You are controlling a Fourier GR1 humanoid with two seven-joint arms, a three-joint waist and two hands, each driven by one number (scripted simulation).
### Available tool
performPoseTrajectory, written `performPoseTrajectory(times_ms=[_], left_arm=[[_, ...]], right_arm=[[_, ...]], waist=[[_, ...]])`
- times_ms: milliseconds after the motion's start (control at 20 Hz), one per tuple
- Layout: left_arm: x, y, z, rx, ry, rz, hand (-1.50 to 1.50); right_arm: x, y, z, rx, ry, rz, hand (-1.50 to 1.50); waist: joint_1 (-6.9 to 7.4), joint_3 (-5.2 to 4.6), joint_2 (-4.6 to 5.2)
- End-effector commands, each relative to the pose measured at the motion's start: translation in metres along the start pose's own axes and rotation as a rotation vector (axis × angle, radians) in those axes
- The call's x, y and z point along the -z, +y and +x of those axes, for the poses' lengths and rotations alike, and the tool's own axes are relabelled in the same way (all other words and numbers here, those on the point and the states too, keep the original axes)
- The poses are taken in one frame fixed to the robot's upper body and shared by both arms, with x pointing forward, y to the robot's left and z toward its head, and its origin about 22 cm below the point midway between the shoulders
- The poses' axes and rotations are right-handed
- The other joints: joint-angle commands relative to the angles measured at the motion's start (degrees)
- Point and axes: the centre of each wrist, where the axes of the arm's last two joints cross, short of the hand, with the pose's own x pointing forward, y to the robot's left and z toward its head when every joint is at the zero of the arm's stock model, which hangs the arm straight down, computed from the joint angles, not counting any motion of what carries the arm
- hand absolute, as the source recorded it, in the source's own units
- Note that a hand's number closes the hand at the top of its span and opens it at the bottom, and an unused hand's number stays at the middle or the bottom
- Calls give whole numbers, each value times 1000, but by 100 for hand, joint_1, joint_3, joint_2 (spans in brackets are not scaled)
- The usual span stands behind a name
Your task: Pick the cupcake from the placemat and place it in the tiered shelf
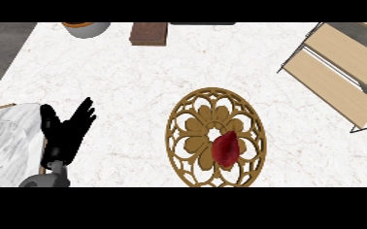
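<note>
**Cupcake on the placemat, shelf at the far right**

While our black left hand (66, 132) rests at the lower left with its fingers spread and straight, holding nothing, the dark red cupcake (226, 147) lies on the round golden openwork placemat (188, 126), right of its middle. We see the pale wooden tiered shelf (331, 63) at the upper right of the white marble counter (143, 82), well apart from the placemat. A grey bowl (87, 28) and a brown block (150, 33) sit along the far edge.

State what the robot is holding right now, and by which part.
Nothing is held. The left robot hand rests open, fingers up, at the left edge; the right is out of view. The cupcake lies untouched on the placemat.
</note>
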Motion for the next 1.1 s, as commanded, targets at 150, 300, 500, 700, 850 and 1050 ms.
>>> performPoseTrajectory(times_ms=[150, 300, 500, 700, 850, 1050], left_arm=[[1, -2, -3, -6, -6, 7, 0], [0, 8, 6, -4, -9, 1, 0], [0, -3, -2, -2, -3, 3, 0], [-8, -3, 7, -14, 16, -1, 0], [1, 6, 2, -9, 12, 32, 0], [-4, 14, -10, -7, 21, 54, 0]], right_arm=[[10, -30, 1, 288, 34, -62, -150], [21, -41, -8, 372, 42, -98, -150], [9, -55, -6, 391, 49, -247, -150], [19, -100, -14, 350, 129, -375, -150], [15, -122, -33, 410, 149, -462, -150], [-3, -156, -63, 465, 172, -501, -150]], waist=[[-18, 0, -3], [2, 1, 4], [-66, -4, -16], [-92, -3, -42], [-180, -4, -38], [-234, -1, -55]])
